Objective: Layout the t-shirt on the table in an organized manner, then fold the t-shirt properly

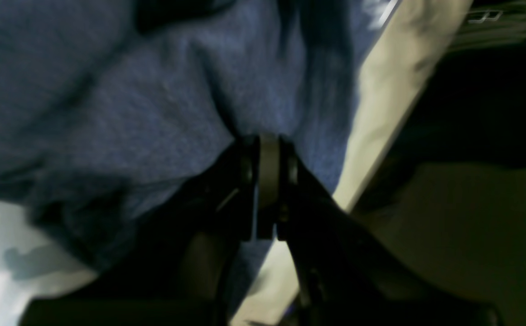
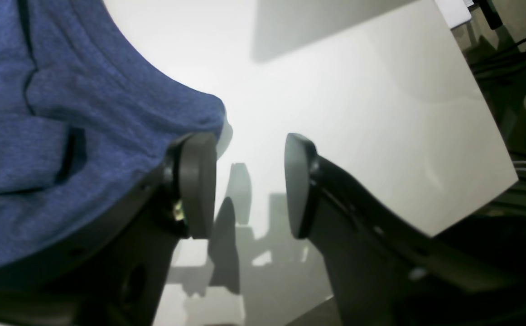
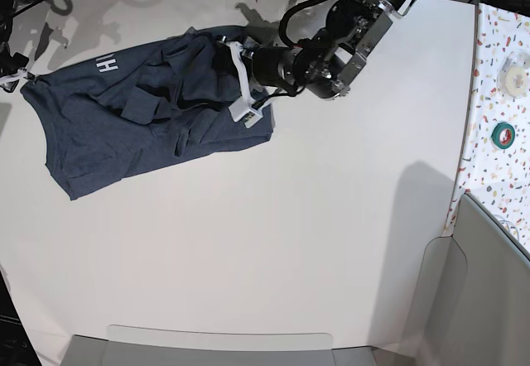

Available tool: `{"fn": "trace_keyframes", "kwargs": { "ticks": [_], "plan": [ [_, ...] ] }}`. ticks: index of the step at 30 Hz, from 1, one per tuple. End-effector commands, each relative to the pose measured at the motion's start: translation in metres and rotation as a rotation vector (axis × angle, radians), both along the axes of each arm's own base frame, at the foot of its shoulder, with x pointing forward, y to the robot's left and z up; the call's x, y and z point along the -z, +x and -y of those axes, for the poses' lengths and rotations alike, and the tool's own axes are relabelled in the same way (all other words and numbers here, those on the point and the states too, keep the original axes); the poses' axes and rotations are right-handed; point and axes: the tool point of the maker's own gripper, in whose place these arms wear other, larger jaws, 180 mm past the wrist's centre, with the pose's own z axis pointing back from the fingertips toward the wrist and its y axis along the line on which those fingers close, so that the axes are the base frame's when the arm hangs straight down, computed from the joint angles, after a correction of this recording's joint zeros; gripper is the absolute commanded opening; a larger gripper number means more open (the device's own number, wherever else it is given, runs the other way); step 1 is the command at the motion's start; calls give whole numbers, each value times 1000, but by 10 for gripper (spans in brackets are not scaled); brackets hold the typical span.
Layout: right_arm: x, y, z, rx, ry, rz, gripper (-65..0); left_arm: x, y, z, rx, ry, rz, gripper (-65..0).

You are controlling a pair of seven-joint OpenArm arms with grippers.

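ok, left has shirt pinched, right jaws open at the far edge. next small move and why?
Probably close the right gripper on the t-shirt edge beside its finger. The left gripper is shut on cloth, the shirt lies bunched on the table, and both ends need holding to stretch it flat.

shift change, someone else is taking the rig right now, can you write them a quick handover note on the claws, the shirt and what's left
Left claw: shut on the t-shirt, pinching a bunch of blue cloth at the shirt's edge nearest that arm.
Right claw: open, nothing between its fingers; one finger sits right beside a shirt edge, over the bare table.
T-shirt: on the far left part of the white table, rumpled, with folds bunched in the middle and white lettering showing near the far edge.
Done: shirt is on the table, partly spread.
Left: flatten and square it up, then all the folding.
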Motion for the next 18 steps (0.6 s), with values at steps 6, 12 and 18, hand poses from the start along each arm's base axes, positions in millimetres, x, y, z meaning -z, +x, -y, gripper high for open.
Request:
{"fn": "trace_keyframes", "kwargs": {
  "ticks": [6,12,18],
  "plan": [
    [-14,6,6,-12,-38,33,-401,-12,7,8,14,4,69,-634],
    [-13,5,6,-12,-39,31,-401,-29,16,-1,-3,-9,118,-634],
    [-13,5,6,-12,-39,31,-401,-23,22,-20,-23,32,126,-634]
  ]
}}
